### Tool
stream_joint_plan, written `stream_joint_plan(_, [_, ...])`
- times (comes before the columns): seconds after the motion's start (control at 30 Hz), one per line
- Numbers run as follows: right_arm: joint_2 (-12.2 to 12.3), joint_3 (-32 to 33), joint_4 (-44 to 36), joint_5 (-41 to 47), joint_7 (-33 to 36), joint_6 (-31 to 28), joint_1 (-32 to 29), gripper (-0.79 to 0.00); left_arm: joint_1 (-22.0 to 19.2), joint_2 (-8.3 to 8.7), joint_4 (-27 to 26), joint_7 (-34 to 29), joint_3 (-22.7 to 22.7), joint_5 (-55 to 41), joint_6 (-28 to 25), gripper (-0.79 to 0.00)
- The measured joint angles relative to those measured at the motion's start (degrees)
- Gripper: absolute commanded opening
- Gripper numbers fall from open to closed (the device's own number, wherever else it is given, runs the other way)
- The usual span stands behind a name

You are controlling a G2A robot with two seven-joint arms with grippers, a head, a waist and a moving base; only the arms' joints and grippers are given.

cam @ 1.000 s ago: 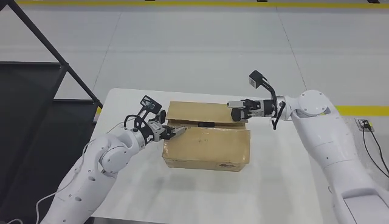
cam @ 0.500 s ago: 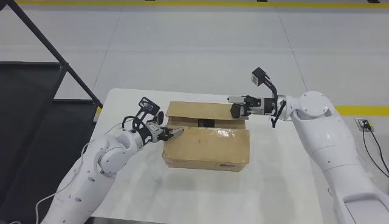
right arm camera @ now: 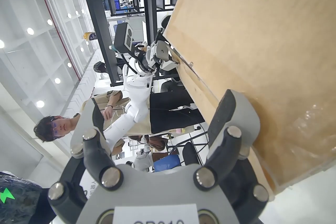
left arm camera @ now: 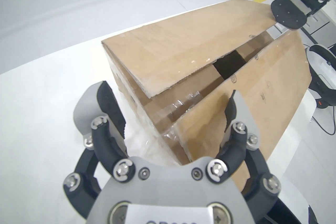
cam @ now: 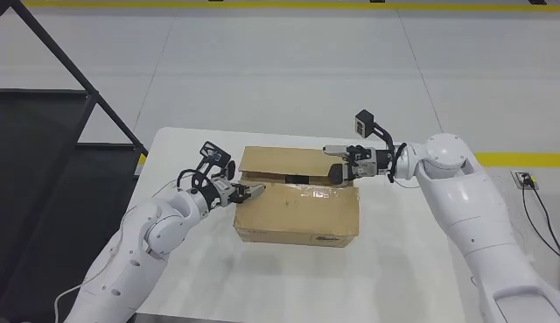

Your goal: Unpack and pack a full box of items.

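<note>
Right gripper (cam: pixel 337 169) on the move: it has slid inward along the far flap (cam: pixel 284 159) of the box (cam: pixel 297 214), toward the middle, after rising a touch half a second back and now dropping again. Its wrist has rolled, the camera mount swinging in over the box. The dark gap (cam: pixel 302 179) between the top flaps runs about as long as a second ago.

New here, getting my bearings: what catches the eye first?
A brown cardboard box sits on the white table, its far top flap raised off a dark gap. The left gripper, fingers open, is at the box's left end; the right gripper, also open, is at the raised flap's right corner.
</note>
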Motion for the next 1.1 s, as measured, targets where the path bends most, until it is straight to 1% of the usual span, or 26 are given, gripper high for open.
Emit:
stream_joint_plan(0.07, [0.0,-0.2,0.4,-0.3,-0.3,0.1,0.0,0.000,0.0,-0.13,0.1,0.2,0.1,-0.1,0.0,0.000])
stream_joint_plan(0.13, [0.0,-0.6,0.9,-0.9,-0.9,0.1,0.0,0.000,0.1,-0.14,0.1,-0.2,-0.2,-1.1,-1.4,0.000])
stream_joint_plan(0.17, [0.0,-0.7,1.1,-1.1,-1.0,0.0,0.0,0.000,0.1,-0.02,0.2,-0.7,-0.7,-1.6,-2.6,0.000])
stream_joint_plan(0.27, [0.0,-1.1,1.4,-1.2,-0.8,-0.9,0.0,0.000,1.0,1.02,-0.3,-4.0,-3.4,-1.8,-8.9,0.000])
stream_joint_plan(0.3, [-0.1,-1.2,1.6,-1.1,-0.6,-1.3,0.0,0.000,1.7,1.60,-0.7,-4.9,-5.1,-0.6,-10.9,0.000])
stream_joint_plan(0.33, [-0.1,-1.3,1.7,-1.0,-0.5,-1.5,0.0,0.000,2.5,1.99,-1.2,-4.9,-6.5,-0.1,-11.5,0.000])
stream_joint_plan(0.43, [-0.1,-1.5,2.1,-0.7,0.1,-2.1,0.3,0.000,5.6,3.02,-2.6,-3.5,-11.8,-1.8,-10.3,0.000])
stream_joint_plan(0.5, [-0.2,-1.8,2.4,-0.7,0.4,-2.5,0.5,0.000,7.9,3.47,-3.1,-2.1,-15.5,-4.1,-7.4,0.000])
stream_joint_plan(0.6, [-0.4,-2.6,2.7,-1.1,0.5,-3.3,1.0,0.000,10.8,3.76,-3.3,-1.6,-18.5,-6.5,-3.4,0.000])
stream_joint_plan(0.67, [-0.6,-2.9,3.0,-1.1,0.7,-3.8,1.2,0.000,12.1,3.91,-3.3,-2.3,-19.0,-5.7,-2.6,0.000])
stream_joint_plan(0.73, [-0.7,-3.4,3.5,-1.0,1.0,-4.3,1.6,0.000,13.5,4.06,-3.3,-3.1,-18.6,-3.8,-3.5,0.000])
stream_joint_plan(0.83, [-1.0,-4.1,4.3,-1.2,1.5,-4.9,2.3,0.000,14.4,4.20,-2.4,-4.8,-17.5,0.1,-4.6,0.000])
stream_joint_plan(0.93, [-1.3,-4.8,5.1,-1.5,1.8,-5.6,3.0,0.000,13.6,3.95,-0.3,-5.5,-15.8,2.6,-3.0,0.000])
stream_joint_plan(1.03, [-1.5,-5.3,5.9,-1.5,1.9,-6.1,3.6,0.000,11.9,3.38,1.8,-4.9,-13.4,5.7,0.6,0.000])
stream_joint_plan(1.1, [-1.7,-5.5,6.5,-1.4,1.9,-6.3,4.0,0.000,10.6,2.89,3.3,-4.5,-11.5,6.2,1.3,0.000])
